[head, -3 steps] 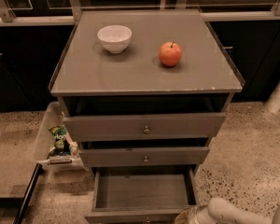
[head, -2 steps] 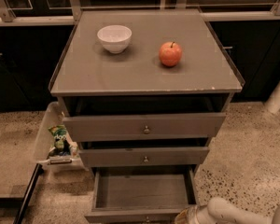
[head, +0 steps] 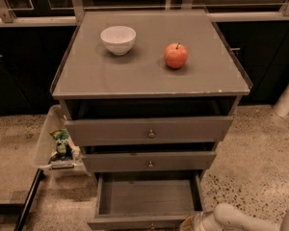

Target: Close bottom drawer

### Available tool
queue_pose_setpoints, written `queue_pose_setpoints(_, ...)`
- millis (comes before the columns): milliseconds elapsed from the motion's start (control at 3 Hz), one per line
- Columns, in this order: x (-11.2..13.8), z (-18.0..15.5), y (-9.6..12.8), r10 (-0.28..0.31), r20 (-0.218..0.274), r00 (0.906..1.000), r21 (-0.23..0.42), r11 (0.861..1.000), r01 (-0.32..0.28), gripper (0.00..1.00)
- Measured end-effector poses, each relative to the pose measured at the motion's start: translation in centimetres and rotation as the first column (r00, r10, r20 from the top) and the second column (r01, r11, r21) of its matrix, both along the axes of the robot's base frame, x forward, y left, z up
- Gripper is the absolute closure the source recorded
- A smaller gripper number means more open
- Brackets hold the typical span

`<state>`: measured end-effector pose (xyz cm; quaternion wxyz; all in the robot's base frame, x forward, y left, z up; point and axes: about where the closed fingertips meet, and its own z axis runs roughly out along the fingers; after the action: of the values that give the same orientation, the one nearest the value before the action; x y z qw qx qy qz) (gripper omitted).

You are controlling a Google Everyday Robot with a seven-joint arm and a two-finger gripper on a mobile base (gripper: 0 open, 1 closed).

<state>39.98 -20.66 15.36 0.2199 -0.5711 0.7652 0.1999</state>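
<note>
Sticking far out at the foot of the grey cabinet (head: pixel 149 78), the bottom drawer (head: pixel 147 196) is wide open. The gripper (head: pixel 190 223) sits low at the bottom edge of the view, right by the drawer's front right corner — whether it is squeezing or loose, I cannot tell. A white bowl (head: pixel 118 39) and a red apple (head: pixel 176 56) rest on top.

Cut off by the lower edge: the front of the bottom drawer (head: pixel 149 196), with barely a sliver of knob left (right at the border). Clipped there too, the hand (head: pixel 191 223), low by that drawer's right front corner; cannot tell whether touching it. Cannot read the print on the green packet (head: pixel 61 143) in the bin (head: pixel 43 148). Cannot see into the dark gaps behind the top drawer (head: pixel 149 129) and middle drawer (head: pixel 149 161).
</note>
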Motion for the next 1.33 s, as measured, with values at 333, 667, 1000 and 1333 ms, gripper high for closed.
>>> queue_pose_setpoints(333,0.7,0.1,0.1,0.002,0.006,1.0,0.017,1.0,-0.002,0.11)
queue_pose_setpoints(667,2.8,1.3,1.3,0.046,0.076,0.996,-0.002,0.999,-0.046,0.14)
queue_pose_setpoints(1000,3.0,1.4,1.3,0.048,0.082,0.9955,-0.005,0.999,-0.048,0.45)
queue_pose_setpoints(1333,9.2,3.1,1.2,0.095,0.21,0.9732,-0.062,0.995,-0.083,0.68)
